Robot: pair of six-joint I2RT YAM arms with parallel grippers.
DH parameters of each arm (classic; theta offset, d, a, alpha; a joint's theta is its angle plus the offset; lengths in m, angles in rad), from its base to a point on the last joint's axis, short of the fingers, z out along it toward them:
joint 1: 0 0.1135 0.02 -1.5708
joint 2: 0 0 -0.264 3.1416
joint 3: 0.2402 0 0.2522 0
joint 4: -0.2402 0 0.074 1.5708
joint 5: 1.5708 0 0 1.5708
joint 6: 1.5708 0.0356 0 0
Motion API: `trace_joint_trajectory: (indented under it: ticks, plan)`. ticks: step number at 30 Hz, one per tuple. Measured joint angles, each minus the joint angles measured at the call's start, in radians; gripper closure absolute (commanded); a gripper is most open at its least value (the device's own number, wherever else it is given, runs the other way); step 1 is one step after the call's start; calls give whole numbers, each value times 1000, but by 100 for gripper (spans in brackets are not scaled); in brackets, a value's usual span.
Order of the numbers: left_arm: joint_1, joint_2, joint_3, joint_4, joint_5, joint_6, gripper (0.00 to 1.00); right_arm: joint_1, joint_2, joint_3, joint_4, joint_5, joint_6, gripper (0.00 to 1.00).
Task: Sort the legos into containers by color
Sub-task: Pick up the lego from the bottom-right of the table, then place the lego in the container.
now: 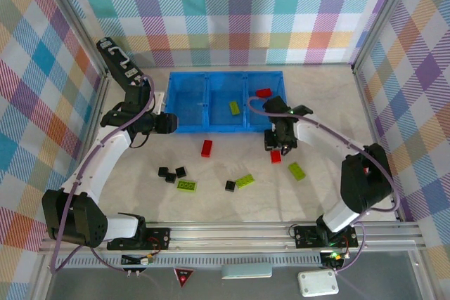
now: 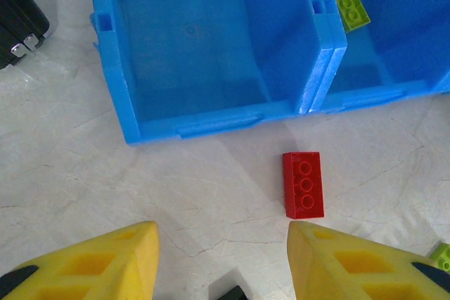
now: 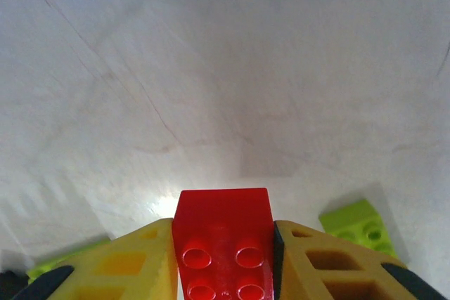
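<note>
Sorting is judged to be at an early stage. In the blue bin (image 1: 211, 130), one red brick (image 1: 264, 93) is lodged in the right compartment and one lime green brick (image 1: 233, 107) in the middle compartment. The left compartment (image 1: 188, 100) is seen bare, so no black piece is binned yet. Loose on the table (image 1: 267, 205) are noted a second red brick (image 1: 206, 147) just near of the bin, a cluster of three black bricks (image 1: 171, 173), a lone black brick (image 1: 230, 185) and three lime green pieces (image 1: 187, 185), (image 1: 244, 180) and (image 1: 296, 170). Two pieces are thus counted as sorted and nine as outstanding, one of them in hand. The right arm is reached in from the near right, bent at the elbow. The right gripper (image 1: 276, 151) is pointed down at the table just near of the right compartment, its fingers closed on a third red brick (image 3: 223, 244), studs toward the wrist camera. That brick is clear of the surface. The left arm is folded with its elbow far left, and the left gripper (image 2: 219, 233) is held at the bin's near left corner. Its fingers are about half open with nothing between them, and the second red brick lies just beyond the right fingertip.
</note>
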State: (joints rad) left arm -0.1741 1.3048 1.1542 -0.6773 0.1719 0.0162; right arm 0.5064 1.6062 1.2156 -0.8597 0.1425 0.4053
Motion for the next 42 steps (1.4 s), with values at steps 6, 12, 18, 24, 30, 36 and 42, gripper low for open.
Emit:
trace_joint_trajectory:
  ticks: [6, 12, 18, 24, 30, 36, 42]
  plan:
    - [0, 0, 0, 0, 0, 0, 49, -38, 133, 237, -37, -1, -56, 64]
    - [0, 0, -7, 0, 0, 0, 49, -95, 273, 464, -62, -35, -111, 64]
    - [0, 0, -11, 4, -7, 0, 49, -140, 410, 633, -53, -62, -152, 64]
    - [0, 2, -24, 5, -24, 0, 49, -161, 517, 708, 22, -71, -165, 64]
    - [0, 13, -32, 8, -36, 0, 49, -161, 610, 747, 127, -77, -187, 64]
    - [0, 42, -34, 20, -45, 0, 49, -161, 688, 801, 198, -84, -187, 64]
    - [0, 52, -38, 26, -52, 0, 49, -161, 754, 850, 235, -102, -185, 64]
